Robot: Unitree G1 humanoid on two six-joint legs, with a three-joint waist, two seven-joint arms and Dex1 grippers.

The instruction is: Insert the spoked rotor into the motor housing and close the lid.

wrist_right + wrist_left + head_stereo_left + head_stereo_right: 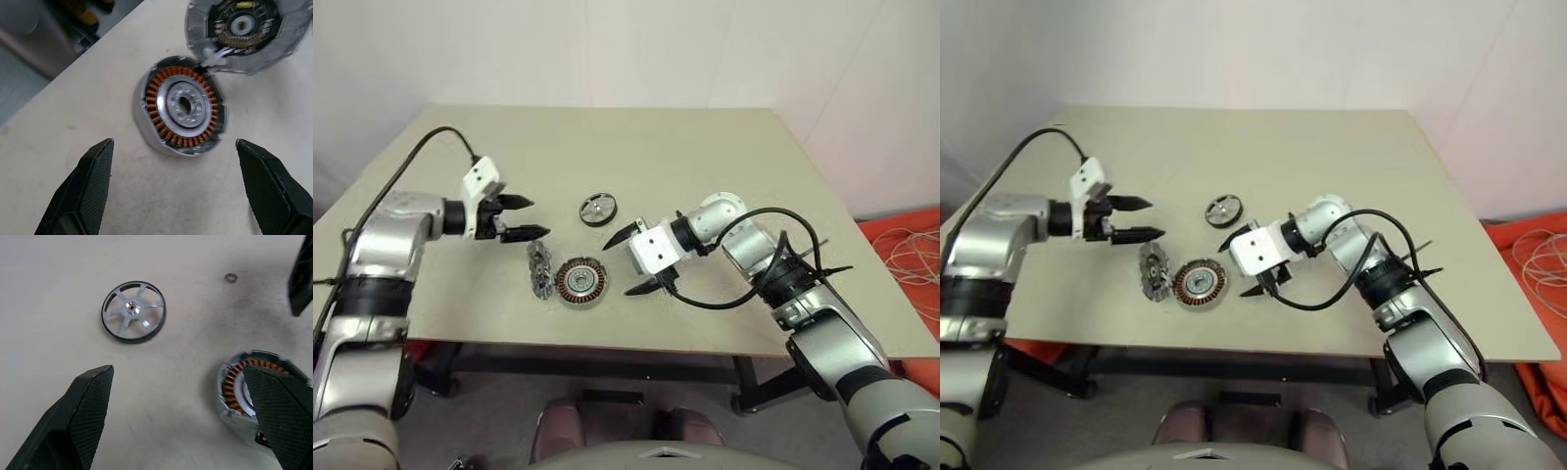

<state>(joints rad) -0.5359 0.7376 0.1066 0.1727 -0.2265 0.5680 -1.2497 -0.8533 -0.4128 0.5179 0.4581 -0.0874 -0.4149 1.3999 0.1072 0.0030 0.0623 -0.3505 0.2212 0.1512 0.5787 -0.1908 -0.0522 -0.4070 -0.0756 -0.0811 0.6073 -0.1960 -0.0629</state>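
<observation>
Spoked rotor (598, 209) flat on counter (705, 147), far side of motor housing (581, 282), apart from it. Lid (540, 267) tilted up at housing's left edge, touching. Left gripper (520, 218) and right gripper (633, 261): fingers apart, empty. I judge rotor light, rigid, slick-rimmed; best pinched across black rim, clear of spokes.
</observation>
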